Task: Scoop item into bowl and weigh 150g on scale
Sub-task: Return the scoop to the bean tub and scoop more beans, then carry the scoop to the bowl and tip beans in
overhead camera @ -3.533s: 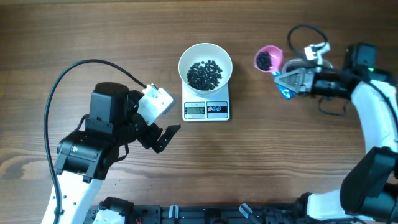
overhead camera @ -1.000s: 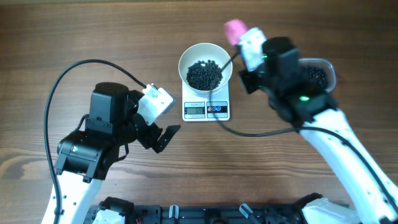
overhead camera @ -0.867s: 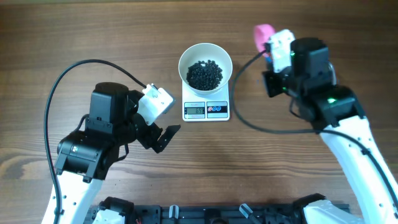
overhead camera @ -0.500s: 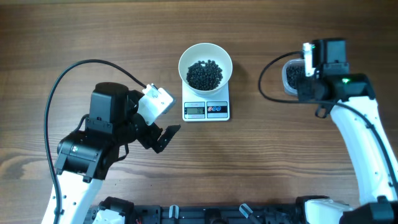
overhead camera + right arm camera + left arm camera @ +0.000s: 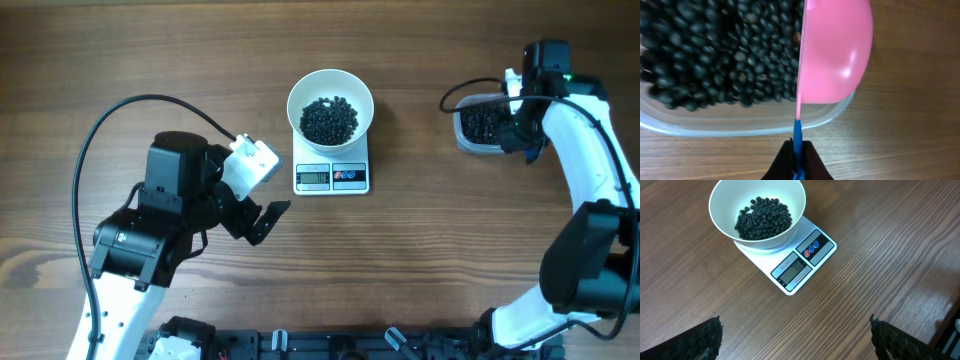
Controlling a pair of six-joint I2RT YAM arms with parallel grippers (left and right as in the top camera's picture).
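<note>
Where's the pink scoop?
In the right wrist view, the round pink plastic scoop is at the clear plastic tub of black beans, right of the white scale.

Robotics lab or test bench, seemingly: plain wood-grain surface, white-and-black left arm and right arm rising from its near edge, loose black cable looping across, black mounting rail along the front, small digital scale set mid-surface

Wood-grain table; glossy pink plastic scoop; clear plastic tub; smooth beads.
</note>
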